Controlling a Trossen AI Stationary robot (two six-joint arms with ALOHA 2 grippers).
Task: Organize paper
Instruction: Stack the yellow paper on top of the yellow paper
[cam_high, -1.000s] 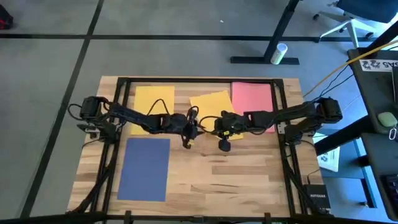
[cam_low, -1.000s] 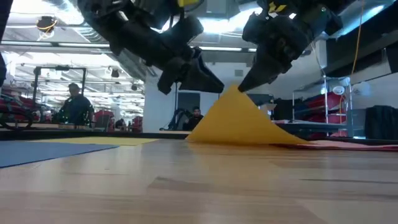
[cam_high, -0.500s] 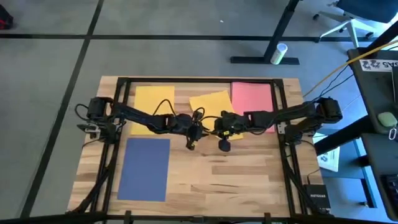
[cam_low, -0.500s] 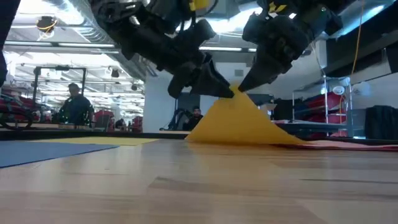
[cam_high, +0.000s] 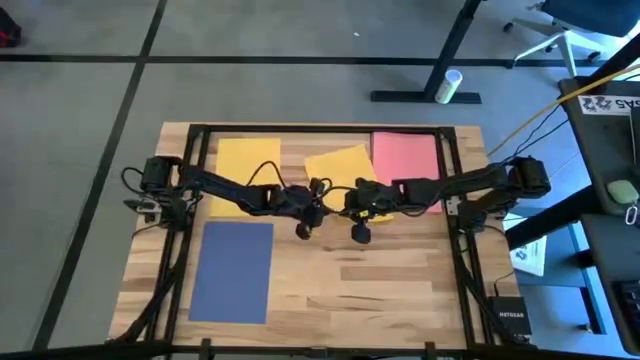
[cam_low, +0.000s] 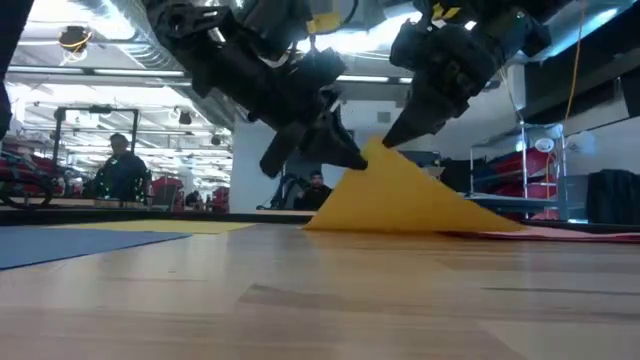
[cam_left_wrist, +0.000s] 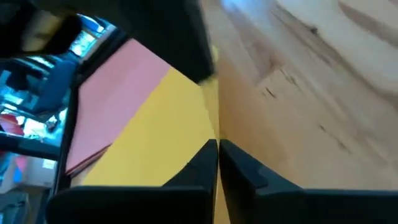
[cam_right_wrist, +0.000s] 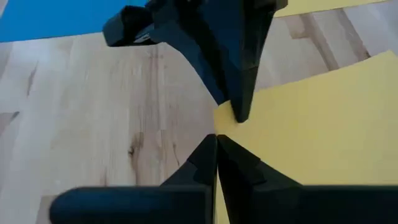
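Observation:
A tilted yellow sheet (cam_high: 340, 170) lies mid-table with its near left corner (cam_low: 376, 150) raised into a peak. My right gripper (cam_high: 348, 207) is shut on that corner. My left gripper (cam_high: 320, 207) reaches in from the left and is shut on the same corner. Flat on the table lie a second yellow sheet (cam_high: 248, 175) at the far left, a pink sheet (cam_high: 405, 158) at the far right, and a navy blue sheet (cam_high: 232, 270) at the near left. The tilted sheet's right edge overlaps the pink one. My left gripper pinches the yellow sheet's edge (cam_left_wrist: 215, 127) right at the raised corner, between its two fingers. The fingers (cam_low: 345, 155) slant down from the table's left. My right gripper pinches the tip of the same corner (cam_right_wrist: 219, 124) between its two fingers, slanting down from the right. The corner is held up off the table, while the sheet's far part (cam_low: 470, 222) stays on the wood and on the pink sheet.
A black frame (cam_high: 320, 128) runs around the table top. Bare wood (cam_high: 380, 290) spreads over the near right part. A white printed sheet (cam_high: 528, 258) lies off the table to the right. People (cam_low: 120, 165) show in the room behind.
My left gripper has moved toward the table's right and slightly down, up to the raised corner held by my right gripper, and now has the sheet's edge between its fingers. The right gripper and the lifted corner have stayed nearly still.

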